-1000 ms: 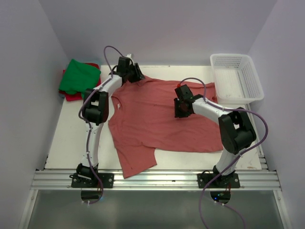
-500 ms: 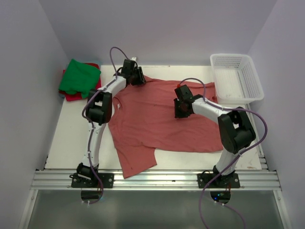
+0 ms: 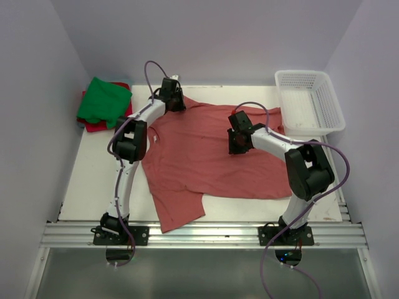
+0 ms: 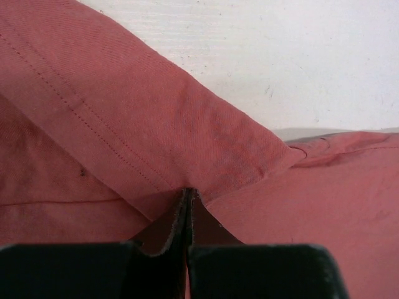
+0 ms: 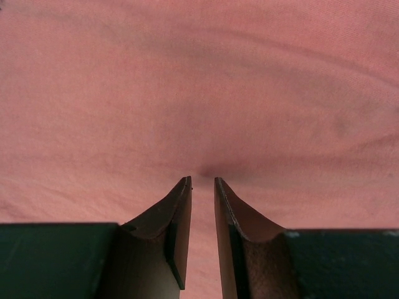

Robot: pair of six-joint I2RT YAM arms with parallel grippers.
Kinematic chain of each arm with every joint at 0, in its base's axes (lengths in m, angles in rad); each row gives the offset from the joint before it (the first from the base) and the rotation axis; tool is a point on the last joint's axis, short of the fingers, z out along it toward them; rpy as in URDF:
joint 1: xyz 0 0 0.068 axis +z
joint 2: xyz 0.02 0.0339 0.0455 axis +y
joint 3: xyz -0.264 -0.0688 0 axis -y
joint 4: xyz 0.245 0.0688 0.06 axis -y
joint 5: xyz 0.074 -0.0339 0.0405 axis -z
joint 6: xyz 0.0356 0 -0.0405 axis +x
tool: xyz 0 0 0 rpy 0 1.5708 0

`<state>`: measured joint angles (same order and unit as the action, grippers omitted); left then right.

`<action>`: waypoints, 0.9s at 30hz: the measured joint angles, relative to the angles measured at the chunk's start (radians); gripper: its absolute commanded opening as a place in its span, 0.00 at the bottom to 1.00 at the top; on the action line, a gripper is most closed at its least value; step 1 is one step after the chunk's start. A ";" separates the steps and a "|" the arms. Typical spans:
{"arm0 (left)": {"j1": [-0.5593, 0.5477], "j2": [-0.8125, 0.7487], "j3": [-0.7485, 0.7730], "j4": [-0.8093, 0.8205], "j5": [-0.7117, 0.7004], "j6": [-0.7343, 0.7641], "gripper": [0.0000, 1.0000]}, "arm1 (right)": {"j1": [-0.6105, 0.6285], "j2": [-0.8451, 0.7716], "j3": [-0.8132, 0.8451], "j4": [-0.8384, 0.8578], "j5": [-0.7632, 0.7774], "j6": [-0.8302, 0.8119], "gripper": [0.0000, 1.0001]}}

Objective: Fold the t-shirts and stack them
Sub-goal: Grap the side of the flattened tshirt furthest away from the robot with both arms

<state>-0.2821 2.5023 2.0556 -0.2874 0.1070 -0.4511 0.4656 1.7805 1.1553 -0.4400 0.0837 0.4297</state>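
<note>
Movement over the last second is confined to the left arm. The left gripper (image 3: 173, 99) has come down at the far edge of the brick-red t-shirt (image 3: 206, 162) and now sits lower, over the far left shoulder and sleeve area. The right gripper (image 3: 235, 138) has not moved and rests on the chest area of the same shirt.

In the left wrist view, the jaws of the left gripper (image 4: 188, 196) are closed, with a raised ridge of sleeve cloth running up from their tips, so they appear to hold a fold of the shirt near the stitched hem. In the right wrist view, the jaws of the right gripper (image 5: 202, 180) stand at a narrow gap, tips at a small pucker in the cloth. Whether cloth is gripped there cannot be told.

The brick-red t-shirt lies spread flat on the counter (image 3: 93, 180), one sleeve reaching the near edge. The green t-shirt (image 3: 103, 99) lies on the red-pink t-shirt (image 3: 93, 126) at the far left corner. The white basket (image 3: 312, 129) stands at the far right.

Judgement: the left gripper has only just closed on the cloth, and the first fold of the large shirt has not begun. Folding of this shirt is not yet done.
</note>
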 measured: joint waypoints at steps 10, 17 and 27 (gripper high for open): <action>0.000 -0.072 -0.120 0.063 -0.011 0.000 0.29 | 0.000 0.006 0.000 0.001 0.003 0.000 0.25; 0.061 -0.147 -0.119 0.079 -0.032 -0.055 0.52 | 0.000 0.019 0.000 0.001 0.003 0.000 0.25; 0.247 -0.051 -0.021 0.148 0.022 -0.155 0.53 | 0.000 0.019 0.004 -0.007 0.003 -0.002 0.25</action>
<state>-0.0349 2.4516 2.0350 -0.1394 0.1291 -0.6060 0.4656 1.8000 1.1591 -0.4469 0.0872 0.4282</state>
